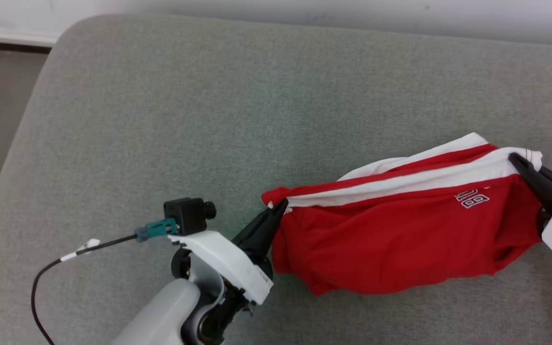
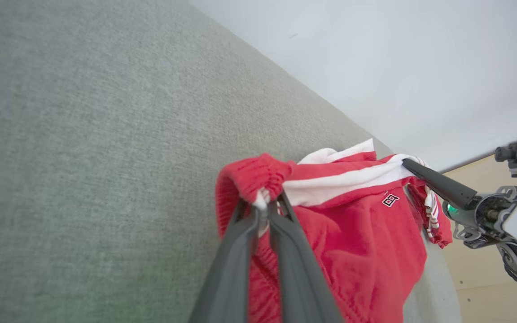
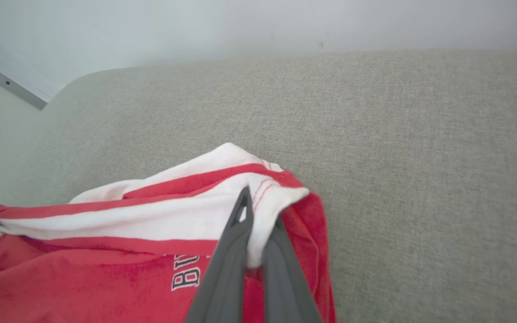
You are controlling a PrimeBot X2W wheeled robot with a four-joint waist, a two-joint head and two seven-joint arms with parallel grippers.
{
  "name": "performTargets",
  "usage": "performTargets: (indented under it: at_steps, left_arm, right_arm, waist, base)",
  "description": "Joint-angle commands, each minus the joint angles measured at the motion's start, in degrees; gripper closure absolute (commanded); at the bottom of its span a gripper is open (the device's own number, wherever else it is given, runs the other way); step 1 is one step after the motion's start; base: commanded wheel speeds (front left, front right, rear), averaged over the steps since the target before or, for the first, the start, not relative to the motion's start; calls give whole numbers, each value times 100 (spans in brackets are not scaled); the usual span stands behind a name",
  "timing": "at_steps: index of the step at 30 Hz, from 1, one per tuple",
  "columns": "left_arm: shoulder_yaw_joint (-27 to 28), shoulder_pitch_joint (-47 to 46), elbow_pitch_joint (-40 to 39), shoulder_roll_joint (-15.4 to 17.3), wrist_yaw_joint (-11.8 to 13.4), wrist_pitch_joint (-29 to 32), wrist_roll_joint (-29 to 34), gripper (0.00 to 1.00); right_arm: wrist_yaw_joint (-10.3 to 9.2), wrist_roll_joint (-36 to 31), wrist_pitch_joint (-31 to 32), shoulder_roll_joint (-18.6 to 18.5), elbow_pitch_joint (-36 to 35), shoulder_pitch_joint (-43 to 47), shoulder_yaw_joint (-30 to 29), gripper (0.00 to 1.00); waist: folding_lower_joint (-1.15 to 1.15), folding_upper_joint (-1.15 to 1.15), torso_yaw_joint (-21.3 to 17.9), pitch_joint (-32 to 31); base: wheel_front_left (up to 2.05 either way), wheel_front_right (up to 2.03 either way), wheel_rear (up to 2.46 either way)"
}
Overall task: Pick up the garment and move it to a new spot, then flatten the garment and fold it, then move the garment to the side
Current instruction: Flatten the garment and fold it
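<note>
- My left gripper (image 1: 278,207) is pinched closed on the garment (image 1: 400,230). In the left wrist view its two dark fingers (image 2: 231,269) meet at the tips, with a bunch of red ribbed hem and a bit of white cloth caught between them.
- My right gripper (image 1: 516,159) is clamped closed on the opposite end, at the white corner. In the right wrist view one of its fingers lies on top of the white cloth and the other runs beneath it, so the fabric is sandwiched between them.
- The garment is stretched between my two grippers: its left end sits at my left fingertips and its right end at my right fingertips. The red body sags below that line toward the grey cushion (image 1: 209,96). I cannot tell whether the lowest fold touches the cushion.
- In the head view the garment is over the right half of the cushion, well apart from the pale wall (image 1: 304,7) behind it.
- Count: one garment; two grippers, both gripping it; two fingers on each.
- Two white stripes (image 1: 400,184) run along its upper edge with a red band between them, and one white lettered print (image 1: 471,198) sits near my right gripper.
- One black cable (image 1: 46,273) loops from the small black camera (image 1: 187,215) on my left wrist.
</note>
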Motion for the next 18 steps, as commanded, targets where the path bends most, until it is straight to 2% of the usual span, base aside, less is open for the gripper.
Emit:
performTargets:
  at_steps: [1,6,7,8,9,10,11,12,13,18]
  left_arm:
    - [19,-155,179,-72,-28,-114,96,100]
    - [36,-330,496,-224,-93,-275,136,100]
    - [14,-338,536,-253,-126,-270,123,100]
    - [7,-346,580,-272,-146,-281,105,100]
    - [6,-354,609,-280,-159,-302,105,100]
    - [6,-347,633,-296,-159,-318,101,89]
    - [13,-331,659,-310,-148,-329,85,67]
    - [23,-315,670,-311,-126,-366,96,29]
    - [36,-288,674,-314,-113,-399,104,0]
    - [71,-118,612,-259,23,-495,137,0]
  right_arm:
    - [-14,-64,-5,4,150,-242,95,100]
    - [-14,-149,-162,-40,444,-563,302,100]
    - [-14,-167,-219,-68,485,-597,332,82]
    - [-14,-184,-264,-82,530,-618,366,57]
    - [-14,-187,-320,-84,559,-634,402,8]
    - [-14,-187,-396,-86,582,-648,418,0]
    - [-14,-204,-499,-91,594,-667,416,0]
    - [-14,-200,-603,-85,607,-680,415,0]
    - [-14,-182,-709,-74,624,-677,398,0]
    - [-14,-98,-1107,-120,535,-481,330,0]
  waist:
    - [-1,0,116,151]
    - [-1,0,175,224]
    - [-1,0,184,231]
    - [-1,0,193,234]
    - [-1,0,196,235]
    - [-1,0,196,235]
    - [-1,0,193,231]
    - [-1,0,188,225]
    - [-1,0,178,214]
    - [-1,0,131,131]
  base:
    - [0,0,0]
    - [0,0,0]
    - [0,0,0]
    - [0,0,0]
    - [0,0,0]
    - [0,0,0]
    - [0,0,0]
    - [0,0,0]
    - [0,0,0]
    - [0,0,0]
